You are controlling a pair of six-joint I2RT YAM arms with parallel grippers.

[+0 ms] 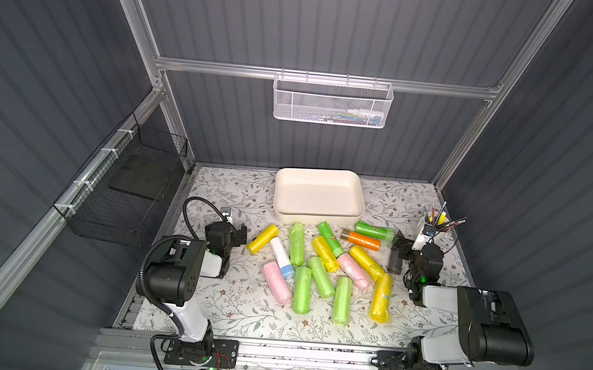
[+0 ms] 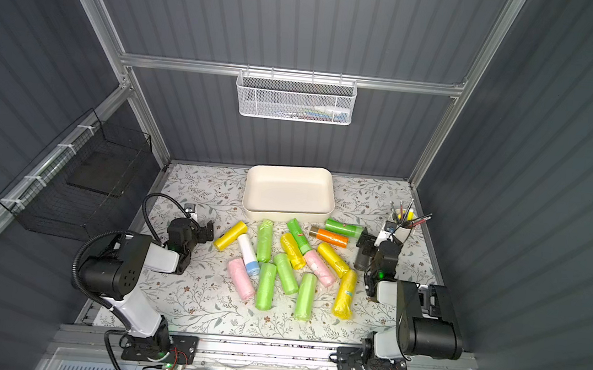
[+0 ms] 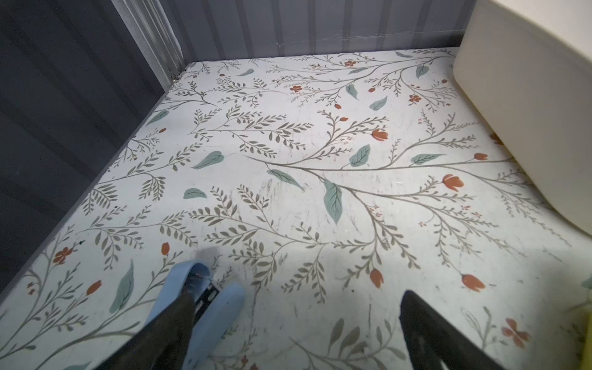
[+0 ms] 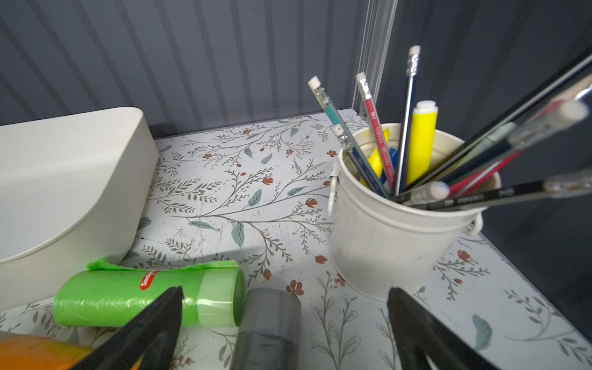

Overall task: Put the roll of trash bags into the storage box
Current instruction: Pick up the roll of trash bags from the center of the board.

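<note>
The cream-white storage box [image 1: 317,218] [image 2: 286,215] stands empty at the back middle of the floral table; its wall also shows in the wrist views [image 3: 519,96] [image 4: 64,192]. Several trash bag rolls lie in front of it: green, yellow, pink, white, orange [image 1: 362,239] and grey [image 1: 395,263]. My left gripper [image 1: 242,230] [image 3: 298,294] is open just left of a yellow roll [image 1: 262,239], holding nothing. My right gripper [image 1: 402,246] [image 4: 285,290] is open over the far end of the grey roll [image 4: 269,326], beside a green roll [image 4: 144,298].
A cream cup of pencils [image 1: 427,232] [image 4: 400,230] stands close behind my right gripper. A light-blue stapler [image 3: 198,304] lies by one left finger. A white mesh basket [image 1: 332,102] hangs on the back rail, and a black wire basket [image 1: 127,192] on the left wall.
</note>
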